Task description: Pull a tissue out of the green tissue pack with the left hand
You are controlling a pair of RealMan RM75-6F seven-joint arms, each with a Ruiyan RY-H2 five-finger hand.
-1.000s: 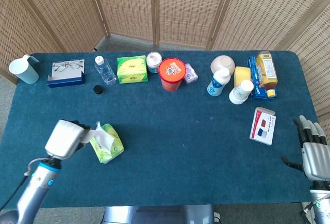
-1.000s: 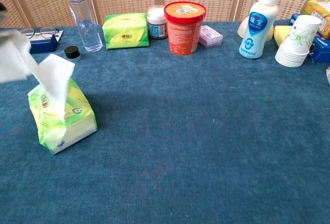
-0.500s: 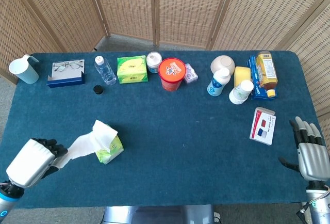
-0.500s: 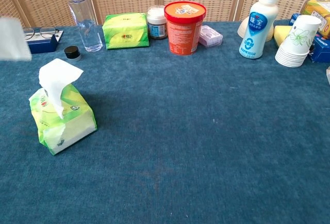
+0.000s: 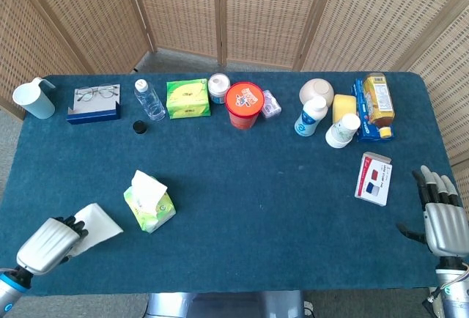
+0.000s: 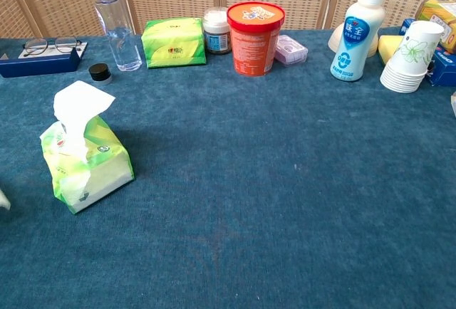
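Observation:
The green tissue pack [image 5: 152, 207] [image 6: 89, 165] lies on the blue table's front left, a fresh white tissue [image 5: 149, 186] [image 6: 80, 106] sticking up from its slot. My left hand [image 5: 47, 244] sits near the front left corner, left of the pack, and holds a pulled-out white tissue [image 5: 96, 223] that is free of the pack. The chest view shows only a sliver of that tissue [image 6: 3, 199] at its left edge. My right hand [image 5: 442, 219] hovers at the front right edge, fingers spread and holding nothing.
Along the back stand a cup [image 5: 34, 100], glasses on a case [image 5: 95, 102], a bottle [image 5: 149, 100], a green box [image 5: 187, 97], an orange tub [image 5: 244, 104], and bottles, cups and snacks [image 5: 344, 116]. A card box [image 5: 373, 178] lies near my right hand.
My left hand pulled the tissue away to the front left; the sheet came free of the pack and another tissue popped up. The right hand stayed put.

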